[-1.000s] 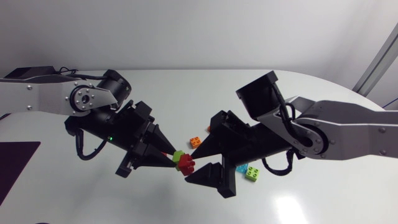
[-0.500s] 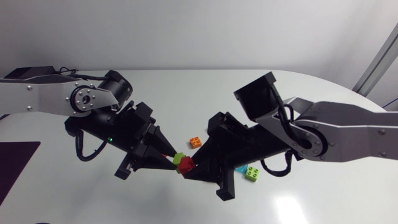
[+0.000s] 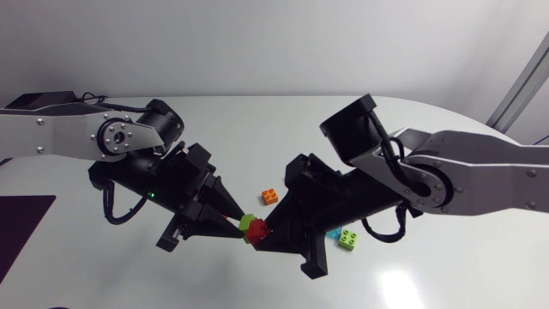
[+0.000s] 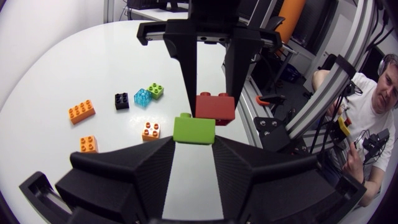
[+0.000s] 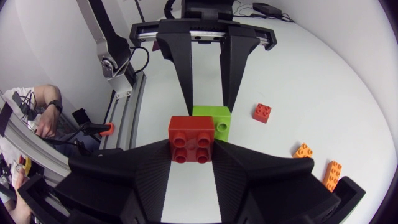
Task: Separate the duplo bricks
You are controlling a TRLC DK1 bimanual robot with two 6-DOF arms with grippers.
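Observation:
A green brick (image 3: 250, 222) and a red brick (image 3: 256, 233) hang together above the table's middle, touching each other. My left gripper (image 3: 239, 223) is shut on the green brick (image 4: 194, 129), which sits between its fingertips. Coming from the opposite side, my right gripper (image 3: 264, 233) is shut on the red brick (image 5: 191, 138). In the left wrist view the right gripper (image 4: 212, 99) points straight at the left one, pinching the red brick (image 4: 215, 106). In the right wrist view the green brick (image 5: 215, 119) sits just beyond the red one, in the left gripper (image 5: 208, 102).
Loose bricks lie on the table (image 3: 429, 283) below and around the grippers: an orange one (image 3: 270, 196), a cyan one (image 3: 332, 233) and a lime one (image 3: 348, 239). The left wrist view also shows a black brick (image 4: 122, 100) and a long orange brick (image 4: 81, 111).
My right gripper was open around the red brick a second ago and has shut on it. The left gripper kept its hold on the green brick.

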